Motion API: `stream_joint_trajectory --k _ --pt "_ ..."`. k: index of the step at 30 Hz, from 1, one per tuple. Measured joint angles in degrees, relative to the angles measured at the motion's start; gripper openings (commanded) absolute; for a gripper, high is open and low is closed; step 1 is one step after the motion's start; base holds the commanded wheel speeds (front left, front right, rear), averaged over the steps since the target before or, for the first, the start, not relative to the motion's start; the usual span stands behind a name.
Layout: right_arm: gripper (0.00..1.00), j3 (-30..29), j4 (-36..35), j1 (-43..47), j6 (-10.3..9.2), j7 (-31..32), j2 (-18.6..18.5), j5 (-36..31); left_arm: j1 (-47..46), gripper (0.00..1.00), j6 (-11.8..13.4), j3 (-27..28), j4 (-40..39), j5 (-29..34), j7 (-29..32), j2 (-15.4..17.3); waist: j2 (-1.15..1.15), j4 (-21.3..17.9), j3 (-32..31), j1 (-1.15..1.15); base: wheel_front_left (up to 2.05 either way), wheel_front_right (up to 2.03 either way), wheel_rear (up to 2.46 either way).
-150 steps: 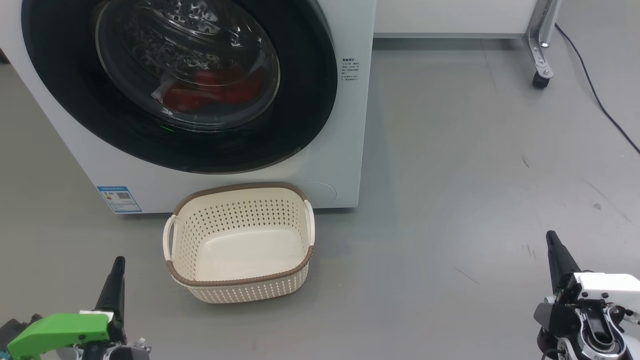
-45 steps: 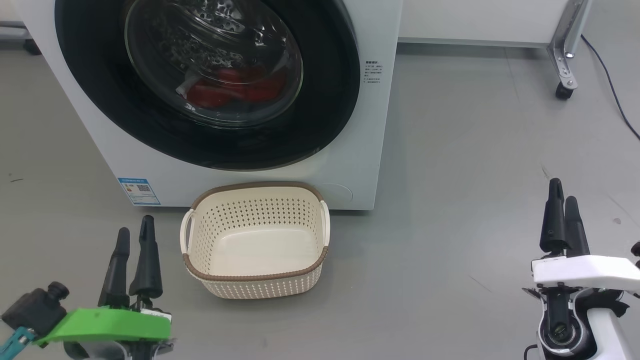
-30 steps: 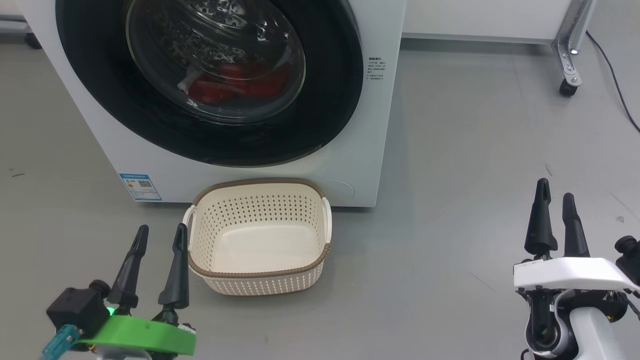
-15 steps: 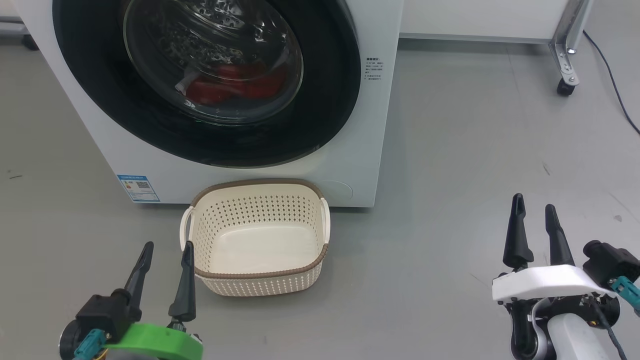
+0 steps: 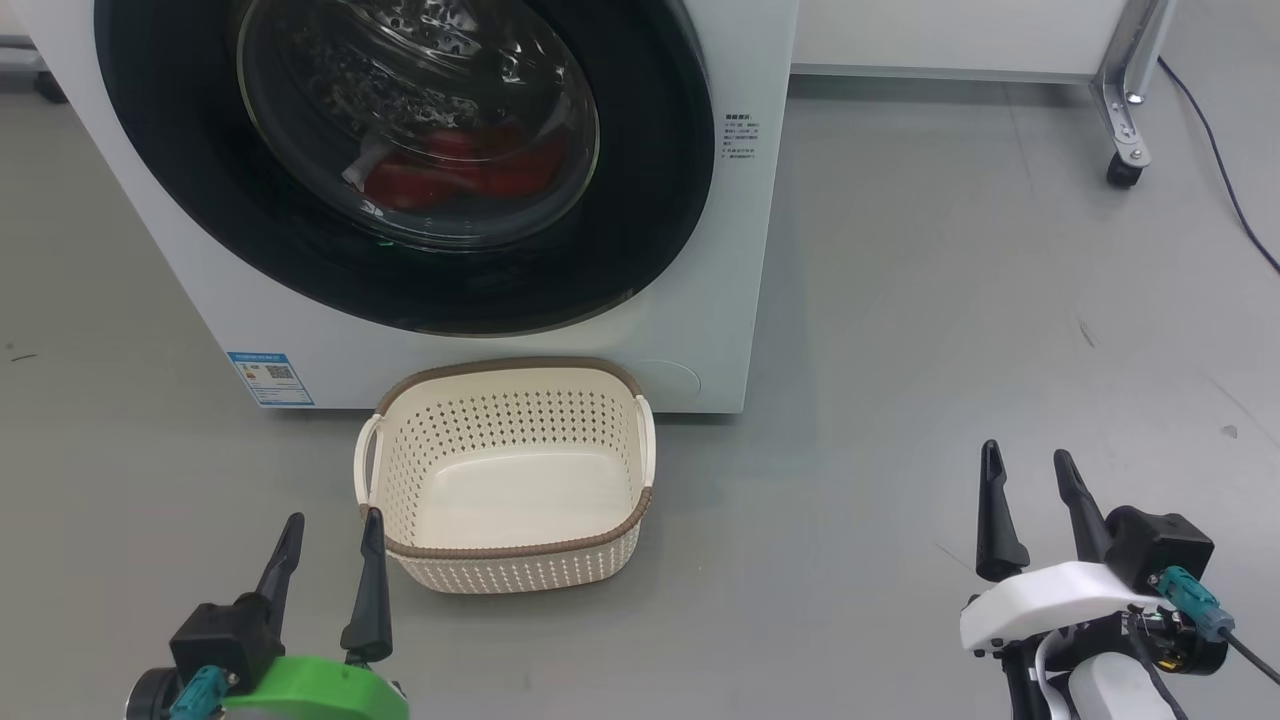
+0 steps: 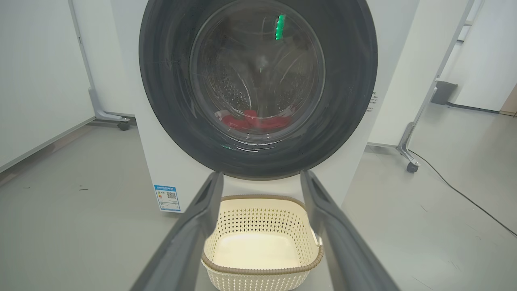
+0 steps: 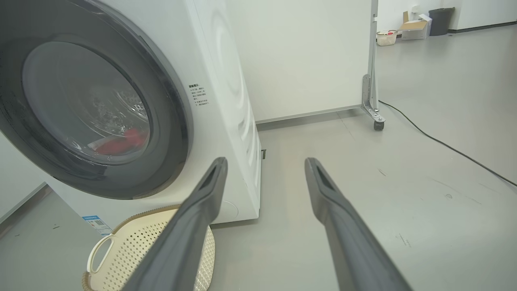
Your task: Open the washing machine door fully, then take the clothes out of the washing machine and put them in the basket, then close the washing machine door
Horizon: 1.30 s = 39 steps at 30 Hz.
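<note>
The left gripper point(image 5: 333, 518), on its green mount, hovers low over the grey floor point(image 5: 900, 350) with its two dark fingers spread apart and nothing between them, near the front left corner of the basket point(image 5: 505, 550). The white-bodied right gripper point(image 5: 1025, 452) hangs well off to the right over bare floor, its fingers likewise parted and holding nothing. The cream basket stands empty on the floor, its far rim close to the foot of the washing machine point(image 5: 740, 250), directly below the shut washing machine door point(image 5: 655, 200) and between the left gripper and that door. Behind the glass, the clothes point(image 5: 450, 175) lie red at the bottom of the steel drum point(image 5: 330, 70). A blue sticker point(image 5: 270, 377) marks the machine's lower left front. The smooth flooring shows a few scuffs. White partition panels point(image 5: 950, 30) on metal legs with castors point(image 5: 1120, 170) stand behind and to the right, and a black cable point(image 5: 1215, 150) trails across the floor. Far off, a cardboard box point(image 7: 412, 30) and a dark bin point(image 7: 440, 16) sit by the wall.
</note>
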Motion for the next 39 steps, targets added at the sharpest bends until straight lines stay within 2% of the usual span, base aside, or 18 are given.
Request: stream_joint_trajectory --k 15,39 --pt "1.0 1.51 3.32 -0.86 -0.71 0.01 -0.05 -1.83 0.02 1.0 0.45 -0.47 4.22 2.88 0.01 -0.1 0.0 -0.24 -0.04 0.0 0.0 0.0 0.0" --pt "1.0 2.15 5.79 -2.02 -0.66 0.01 0.59 -2.24 -0.01 1.0 0.75 0.04 6.23 4.5 0.01 -0.68 0.0 0.18 -0.68 0.0 0.0 0.0 0.0"
